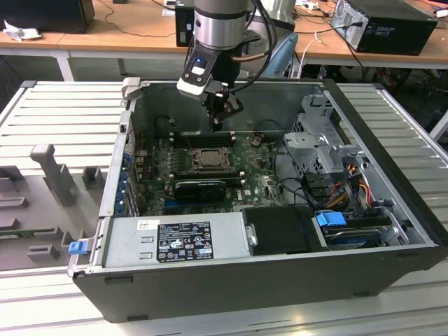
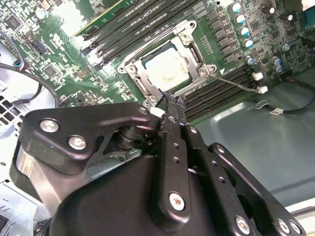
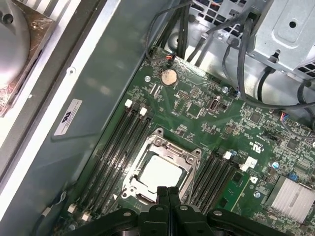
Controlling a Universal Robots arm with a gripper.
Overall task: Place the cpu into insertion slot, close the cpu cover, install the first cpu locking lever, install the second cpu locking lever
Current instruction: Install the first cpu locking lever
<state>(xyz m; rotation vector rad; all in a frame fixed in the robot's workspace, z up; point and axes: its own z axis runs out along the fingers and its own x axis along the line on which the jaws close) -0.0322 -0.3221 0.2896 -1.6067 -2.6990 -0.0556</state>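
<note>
In the exterior view the hand [image 1: 219, 117] is hung inside the open computer case [image 1: 280, 280], just above the green board [image 1: 262, 185]. In both wrist views its two fingers [image 3: 161, 199] are pressed together, and nothing is held between them. The tips are seen near one edge of the insertion slot [image 1: 206, 159]. Whether that edge is touched cannot be told. The cpu [image 2: 165, 68] is laid flat in the insertion slot, pale face up. The cpu cover [image 2: 196, 49] is laid down around it like a frame. A thin wire lever [image 2: 235, 83] is seen sticking out sideways from one corner of the cover.
</note>
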